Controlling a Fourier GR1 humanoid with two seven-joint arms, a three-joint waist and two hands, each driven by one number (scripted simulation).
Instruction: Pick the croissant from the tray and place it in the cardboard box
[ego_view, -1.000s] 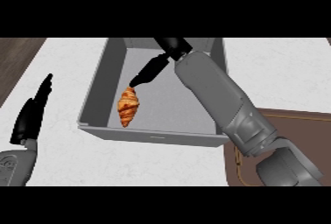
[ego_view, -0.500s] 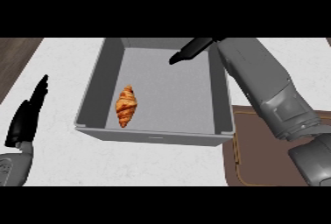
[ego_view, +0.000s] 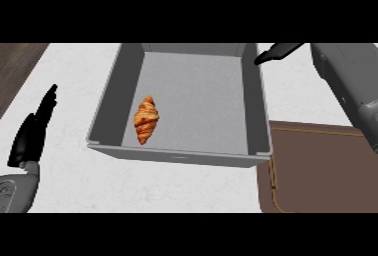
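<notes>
Nearest, at 8 o'clock, left hand (ego_view: 33, 131) rests on the white marbled worktop (ego_view: 66, 75), fingers straight, nothing held. Brown flat tray (ego_view: 325, 170) at 4 o'clock. Golden-brown croissant (ego_view: 146, 120) lies on the floor of the grey open cardboard box (ego_view: 252, 100), left of centre. Likely light, flaky, crushable; take it across the thick middle. Far at 1 o'clock, right hand (ego_view: 277, 52), fingers extended, nothing in it, outside the box's right wall.

Kitchen setting. Indicated by a white speckled stone-look counter (ego_view: 184, 185) bearing a brown tray (ego_view: 325, 170), with a croissant (ego_view: 146, 120) lying inside a grey box (ego_view: 111, 105). Dark wood surface (ego_view: 16, 70) at the counter's left edge.
</notes>
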